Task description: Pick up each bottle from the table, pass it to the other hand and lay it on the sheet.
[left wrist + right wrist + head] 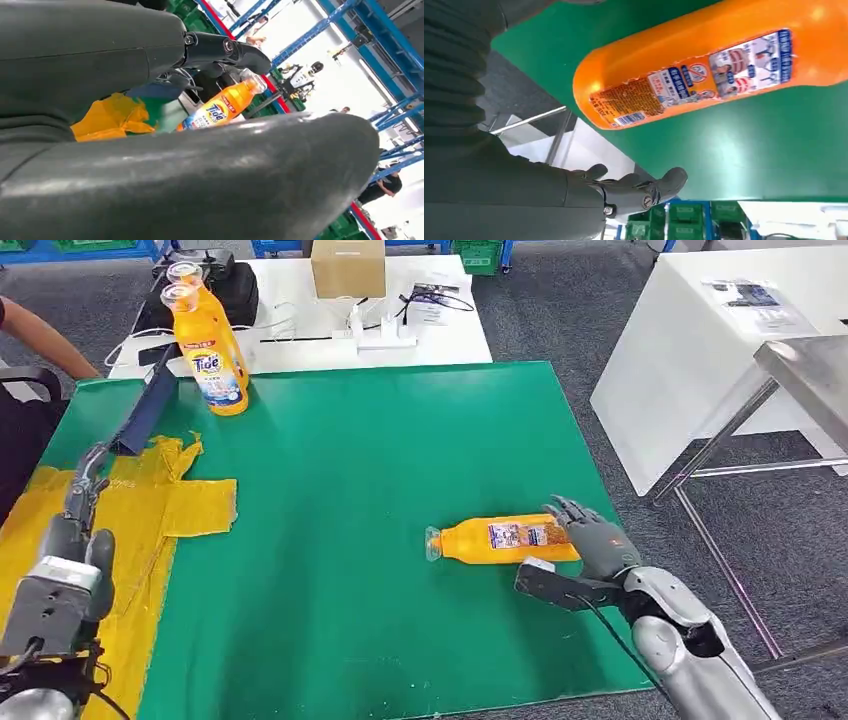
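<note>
An orange bottle [500, 540] lies on its side on the green mat [380, 440], cap pointing left. My right hand [595, 540] sits at its base end with fingers spread. In the right wrist view the bottle [704, 70] lies across from the fingers [644, 187] with a gap between them, so nothing is gripped. Two more orange Tide bottles [210, 350] stand upright at the far left of the mat, one behind the other, and one bottle [222, 106] appears past my left hand's fingers. My left hand [70, 560] hovers over the yellow sheet [190, 505], fingers extended and holding nothing.
A dark blue flat object [148, 410] lies at the sheet's far end. Behind the mat stands a white table with a cardboard box [347, 267], a black bag [225, 285] and cables. A person's arm [40, 335] reaches in at far left. White and steel tables [700, 350] stand to the right.
</note>
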Tool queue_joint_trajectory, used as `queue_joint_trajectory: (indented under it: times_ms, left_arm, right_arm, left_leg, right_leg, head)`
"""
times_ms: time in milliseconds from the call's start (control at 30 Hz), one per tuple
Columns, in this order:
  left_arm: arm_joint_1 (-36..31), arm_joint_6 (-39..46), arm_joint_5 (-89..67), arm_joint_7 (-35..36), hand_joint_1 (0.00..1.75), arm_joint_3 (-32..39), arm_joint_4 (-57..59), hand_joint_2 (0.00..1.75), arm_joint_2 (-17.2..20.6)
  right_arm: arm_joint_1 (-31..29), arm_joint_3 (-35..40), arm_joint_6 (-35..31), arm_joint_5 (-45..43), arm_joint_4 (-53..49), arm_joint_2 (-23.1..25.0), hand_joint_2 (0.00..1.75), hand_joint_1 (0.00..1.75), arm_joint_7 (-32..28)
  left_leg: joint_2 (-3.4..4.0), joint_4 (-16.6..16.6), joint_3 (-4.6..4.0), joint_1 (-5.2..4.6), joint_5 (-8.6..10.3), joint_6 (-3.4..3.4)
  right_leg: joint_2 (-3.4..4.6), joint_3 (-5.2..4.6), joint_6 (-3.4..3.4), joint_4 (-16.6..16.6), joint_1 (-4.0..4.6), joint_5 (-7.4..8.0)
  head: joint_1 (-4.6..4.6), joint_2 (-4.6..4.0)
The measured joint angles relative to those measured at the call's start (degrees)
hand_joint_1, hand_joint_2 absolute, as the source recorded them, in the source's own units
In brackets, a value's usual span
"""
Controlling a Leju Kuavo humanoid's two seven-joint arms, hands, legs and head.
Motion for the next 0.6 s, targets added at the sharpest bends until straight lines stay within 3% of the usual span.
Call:
queue_joint_trajectory:
  times_ms: [400, 600]
  left_arm:
    - [-3.4, -0.9, 1.6, 0.0, 0.0, -1.0, 2.5, 0.0, 0.1]
    - [-4.1, -1.0, 1.9, 0.0, 0.0, -1.0, 3.3, 0.0, 0.1]
  right_arm:
    - [-8.5, 5.5, 3.6, -0.4, 8.5, -3.1, 1.75, 0.0, 0.2]
    - [-10.0, 7.7, 3.6, -0.4, 11.1, -3.5, 1.75, 0.0, 0.2]
  left_leg:
    - [0.0, 0.0, 0.0, 0.0, 0.03, 0.01]
    - [0.0, 0.0, -0.02, -0.01, 0.03, 0.01]
  right_leg:
    - [0.0, 0.01, 0.02, 0.0, 0.0, 0.03]
    - [0.0, 0.01, 0.03, 0.0, 0.0, 0.03]
  head:
    - [0.02, 0.0]
    - [0.02, 0.0]
